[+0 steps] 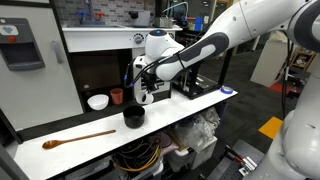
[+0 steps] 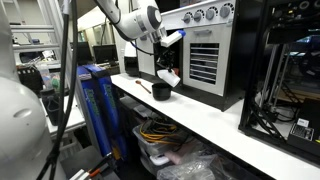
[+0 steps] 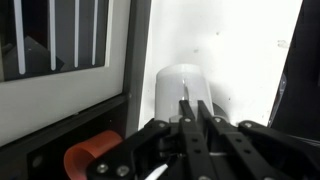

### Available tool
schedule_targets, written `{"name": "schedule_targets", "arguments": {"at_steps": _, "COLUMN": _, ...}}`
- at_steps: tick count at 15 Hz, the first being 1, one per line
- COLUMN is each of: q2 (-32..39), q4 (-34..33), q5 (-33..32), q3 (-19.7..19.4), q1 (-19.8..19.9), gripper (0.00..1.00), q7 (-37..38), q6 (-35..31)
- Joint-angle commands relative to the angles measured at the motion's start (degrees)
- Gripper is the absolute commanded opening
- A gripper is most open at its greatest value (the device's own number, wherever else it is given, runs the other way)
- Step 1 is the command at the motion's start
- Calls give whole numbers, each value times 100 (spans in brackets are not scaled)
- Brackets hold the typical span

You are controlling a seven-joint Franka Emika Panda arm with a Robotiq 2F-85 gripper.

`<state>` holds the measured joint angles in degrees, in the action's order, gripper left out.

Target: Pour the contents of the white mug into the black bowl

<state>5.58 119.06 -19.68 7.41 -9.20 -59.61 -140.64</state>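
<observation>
Hand: hand [image 3: 196, 105] has its jaws nearly shut on the white mug's handle, held above the desk [image 1: 200, 115] in the air, near the black bowl.
Hand, outside views: in both exterior views the hand [image 1: 143, 93] [image 2: 165, 68] hangs just above and beside the bowl, holding the white mug.
Black bowl: black bowl [image 1: 133, 117] [image 2: 160, 91] upright on the desk; inside not visible.
Red-orange cup: red-orange cup [image 1: 116, 96] [image 3: 88, 158] beyond the desk's edge, next to a white bowl.
White mug: white mug [image 1: 97, 101] [image 3: 180, 82] is held in the hand, off the desk; in the wrist view the fingers are closed on it.
Spoon: wooden spoon [image 1: 78, 138] flat on the desk, far from the hand, not involved.
Progress: mug gripped, but nothing here shows a pour; mug contents cannot be seen.
Left to do, judged: carry the mug over the bowl, tip.
Writing: none readable; the vented cabinet [image 2: 200, 60] has knobs, markings too small; background labels blurred.
</observation>
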Motion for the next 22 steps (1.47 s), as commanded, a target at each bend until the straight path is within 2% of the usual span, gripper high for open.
{"name": "schedule_targets", "arguments": {"at_steps": 1, "q2": 165, "q4": -188, "q5": -412, "q3": 58, "q1": -44, "gripper": 2, "q7": 302, "q6": 132}}
{"name": "schedule_targets", "arguments": {"at_steps": 11, "q2": 338, "q4": -300, "q5": -1427, "q3": 130, "q1": -256, "gripper": 2, "q7": 947, "q6": 340}}
{"name": "schedule_targets", "arguments": {"at_steps": 22, "q2": 606, "q4": -539, "q5": -2268, "q3": 303, "q1": -492, "gripper": 2, "q7": 1402, "q6": 774}}
